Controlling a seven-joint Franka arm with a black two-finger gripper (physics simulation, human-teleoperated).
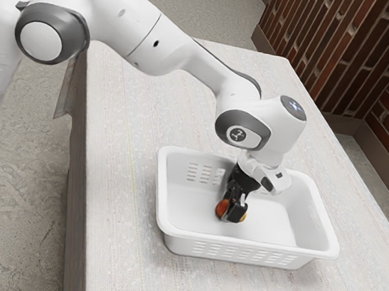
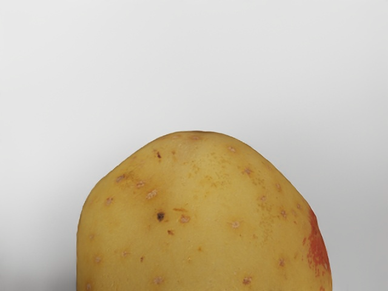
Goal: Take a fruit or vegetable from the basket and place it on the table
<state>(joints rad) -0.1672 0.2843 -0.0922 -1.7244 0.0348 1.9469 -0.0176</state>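
Clearly, in the exterior view, reaching down from the arm (image 1: 154, 40) to inside the walls of the white basket (image 1: 252, 254): gripper (image 1: 234, 212) right at the potato (image 1: 222, 208), with red skin peeking out toward the exterior view's left and yellow skin just past the black tip toward the exterior view's right. So, no sideways reach needed, by the look of it: potato directly at the gripper's tip, well down below the rim. Long axis seemingly crosswise to the gripper, though too covered to be sure. Impossible to tell from here, clenched on the potato or merely placed around it; likewise impossible to tell, resting on the basket's floor or slightly raised. Next, in the wrist view: close under the hand, the potato's broad, rounded yellow end, with a red patch (image 2: 317, 245) on one flank and pale basket behind. No proof of a grip there either. Probably best now: make sure of the hold, then lift straight up past the rim before moving over to the desk (image 1: 123, 251). Main risk, likely a roll out of a weak pinch on such smooth, rounded skin, or a knock against the wall.
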